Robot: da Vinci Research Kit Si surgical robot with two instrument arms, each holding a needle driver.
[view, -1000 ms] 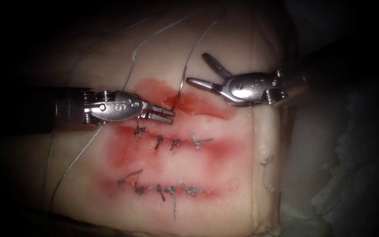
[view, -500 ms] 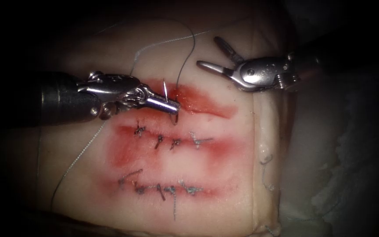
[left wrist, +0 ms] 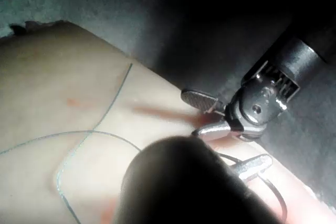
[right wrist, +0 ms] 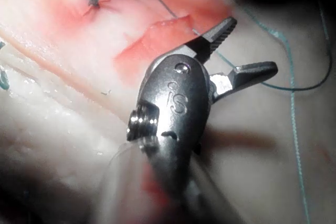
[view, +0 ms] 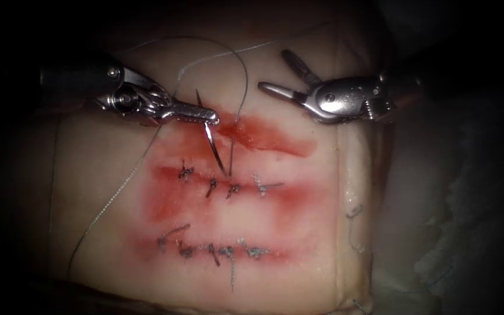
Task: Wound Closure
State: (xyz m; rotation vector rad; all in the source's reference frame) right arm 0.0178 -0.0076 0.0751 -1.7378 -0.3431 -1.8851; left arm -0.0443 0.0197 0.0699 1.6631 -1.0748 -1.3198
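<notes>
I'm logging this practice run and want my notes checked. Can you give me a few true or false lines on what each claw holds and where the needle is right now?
1. The left claw is shut on the needle. True.
2. The right claw holds the thread. False: it is open and holds nothing.
3. The needle is buried in the tissue. False: it is out of the tissue, held near one end of its curve, the rest hanging free.
4. Thread arcs above the tissue between the two claws. True.
5. Two rows of finished stitches lie below the open cut. True.
</notes>
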